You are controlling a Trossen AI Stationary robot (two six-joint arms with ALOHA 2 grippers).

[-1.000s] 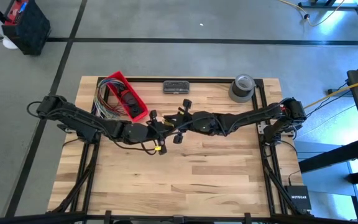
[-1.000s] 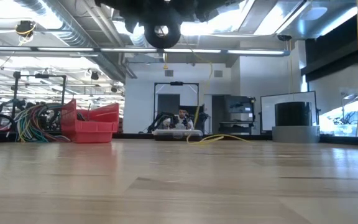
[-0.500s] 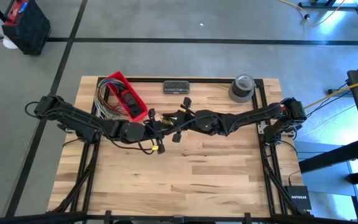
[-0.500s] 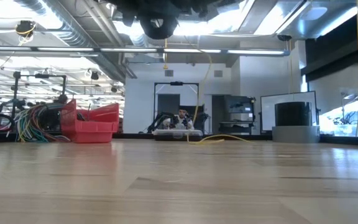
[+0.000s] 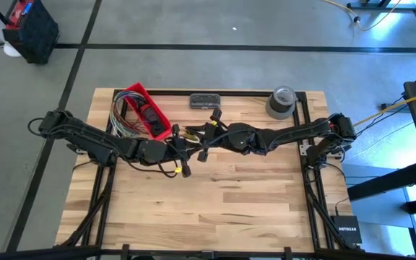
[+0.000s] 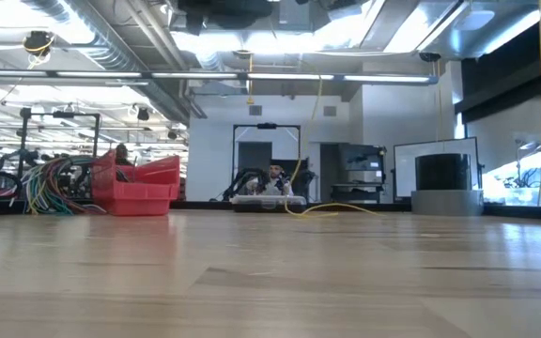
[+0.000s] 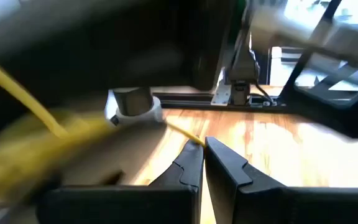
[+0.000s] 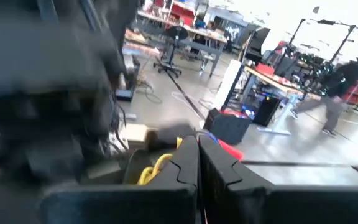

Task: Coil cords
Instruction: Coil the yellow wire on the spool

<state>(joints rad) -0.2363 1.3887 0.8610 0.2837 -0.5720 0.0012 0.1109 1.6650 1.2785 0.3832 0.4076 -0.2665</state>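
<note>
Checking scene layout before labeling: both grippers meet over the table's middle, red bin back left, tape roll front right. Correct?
Nearly. The tape roll sits at the back right corner of the table, not front right; the high view shows it. The rest holds: left gripper and right gripper meet mid-table, and the red bin is back left.

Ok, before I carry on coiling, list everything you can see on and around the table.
cord: one, yellow, pinched in the left claw
bin: one, red, table's back left
wires: one bundle, multicoloured, beside the bin
tape roll: one, grey, back right corner
flat case: one, dark grey, back edge, middle
table: one, light wood
person: one, dark clothes, room beyond
left claw: shut on the cord, mid-table
right claw: shut, near the left claw
</note>
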